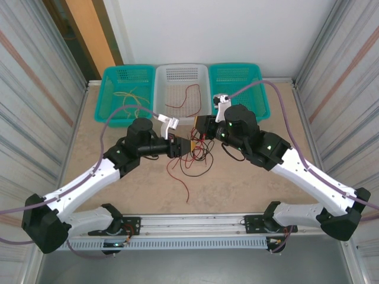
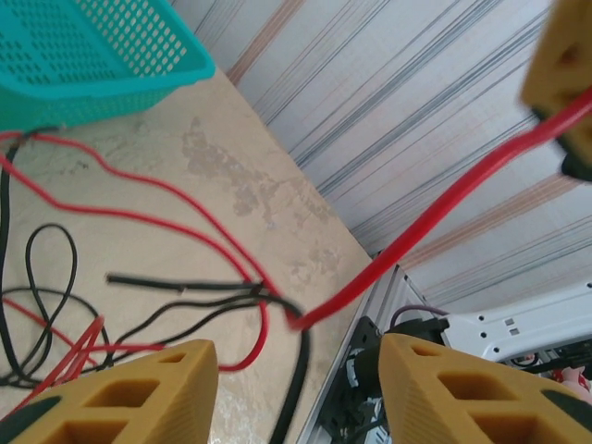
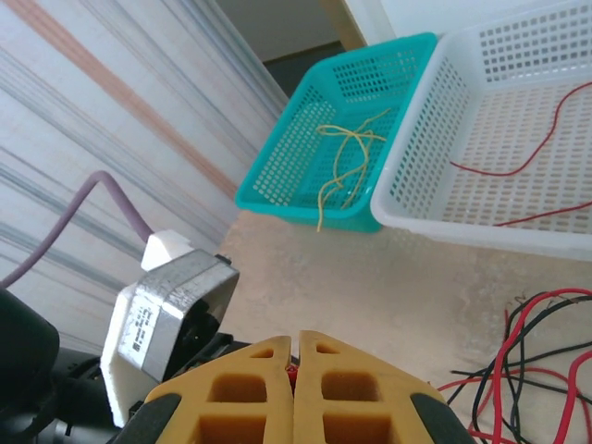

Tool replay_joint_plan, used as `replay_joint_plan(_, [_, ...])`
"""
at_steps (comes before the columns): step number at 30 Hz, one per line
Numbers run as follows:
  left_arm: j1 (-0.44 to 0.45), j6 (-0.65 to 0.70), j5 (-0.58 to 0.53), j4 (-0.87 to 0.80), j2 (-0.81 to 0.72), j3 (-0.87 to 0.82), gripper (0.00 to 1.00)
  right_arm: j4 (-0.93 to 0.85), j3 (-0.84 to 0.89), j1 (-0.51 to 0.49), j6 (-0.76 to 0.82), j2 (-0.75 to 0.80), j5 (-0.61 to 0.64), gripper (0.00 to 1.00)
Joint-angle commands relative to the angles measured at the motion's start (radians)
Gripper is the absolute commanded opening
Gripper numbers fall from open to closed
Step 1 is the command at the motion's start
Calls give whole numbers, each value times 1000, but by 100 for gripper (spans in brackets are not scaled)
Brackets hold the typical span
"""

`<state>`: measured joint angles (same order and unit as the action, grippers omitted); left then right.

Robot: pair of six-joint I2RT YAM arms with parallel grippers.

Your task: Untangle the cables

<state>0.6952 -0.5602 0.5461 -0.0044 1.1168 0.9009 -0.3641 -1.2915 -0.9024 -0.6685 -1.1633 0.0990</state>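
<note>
The tangled cables (image 1: 195,157) lay on the table (image 1: 249,183) before the white basket (image 1: 161,89); there our right hand (image 3: 296,340) pinched a red cable (image 2: 435,211), and our left hand (image 2: 298,356) stood half open, empty.

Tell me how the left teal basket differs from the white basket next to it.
Colour: the left teal basket is teal, the white basket is white. Contents: the left teal basket holds a thin yellow cable; the white basket holds a thin red cable. Position: the teal one sits at the left end of the row, the white one in the middle. Shared: both are perforated rectangular baskets, side by side at the far edge of the table.
</note>
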Motion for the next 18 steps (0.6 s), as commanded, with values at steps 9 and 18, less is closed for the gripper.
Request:
replay_joint_plan(9, [1,119,-106,-54,-20,116,40,50,-22,5,-2,-31,-84,0])
replay_joint_plan(18, [-9,117,-109,-39,11,131,2,41,-18,5,-6,-26,-64,9])
